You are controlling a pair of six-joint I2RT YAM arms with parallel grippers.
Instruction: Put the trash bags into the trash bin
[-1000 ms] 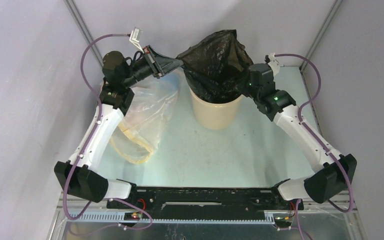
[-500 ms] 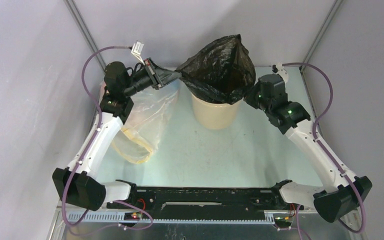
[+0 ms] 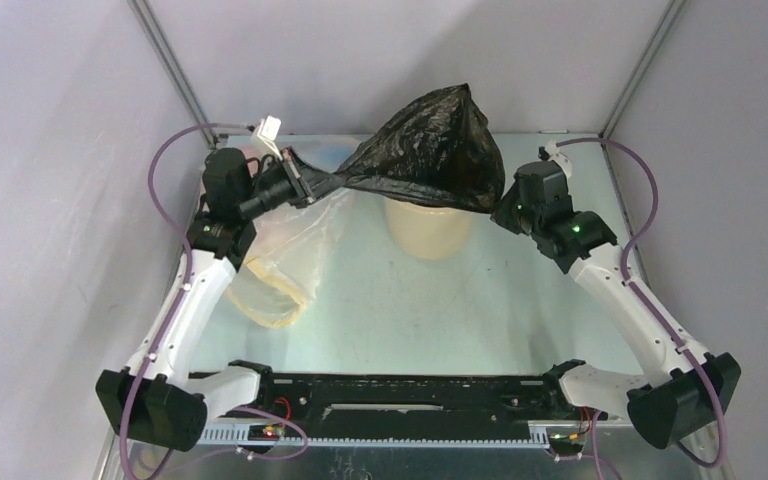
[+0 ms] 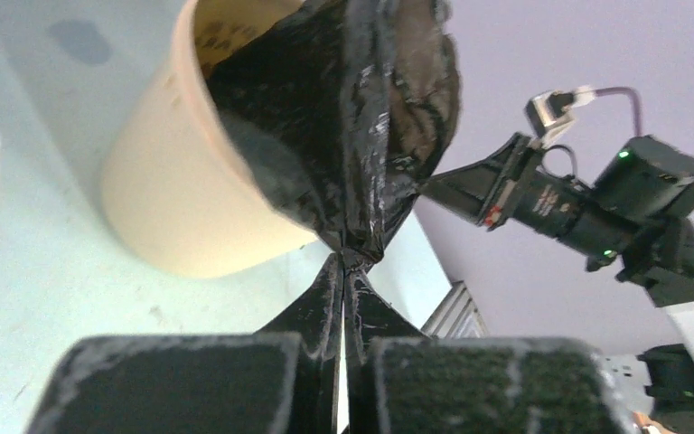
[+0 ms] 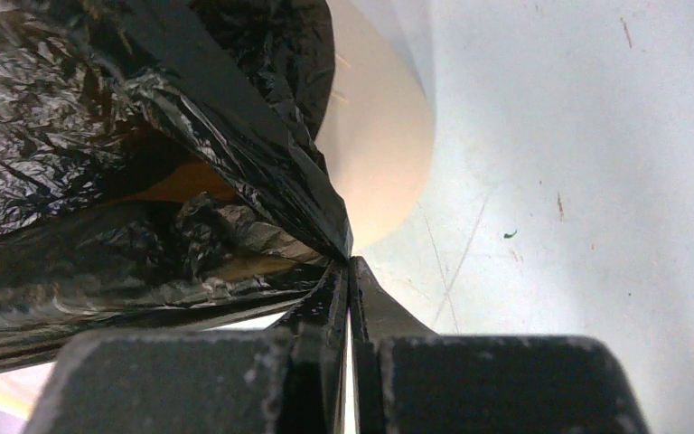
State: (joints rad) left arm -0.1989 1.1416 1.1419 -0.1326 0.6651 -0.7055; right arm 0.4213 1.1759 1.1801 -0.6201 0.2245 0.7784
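Observation:
The glossy black trash bag [image 3: 430, 150] hangs stretched between my two grippers, over the tan trash bin [image 3: 428, 228]. My left gripper [image 3: 335, 183] is shut on the bag's left edge, and my right gripper [image 3: 501, 212] is shut on its right edge. The bag covers the bin's rim from above. In the left wrist view the bag [image 4: 343, 136] droops into the bin's mouth [image 4: 190, 163], pinched at my left gripper [image 4: 343, 262]. In the right wrist view my right gripper [image 5: 348, 264] pinches the bag [image 5: 145, 136] beside the bin [image 5: 379, 136].
A translucent clear bag [image 3: 280, 250] with yellow tints lies on the table left of the bin, under my left arm. Grey walls close in at the back and sides. The right arm [image 4: 596, 208] shows in the left wrist view.
Both grippers have pulled apart and toward the near side, stretching the bag wider and flatter. The bag has come down, so less of the bin's wall shows below it.

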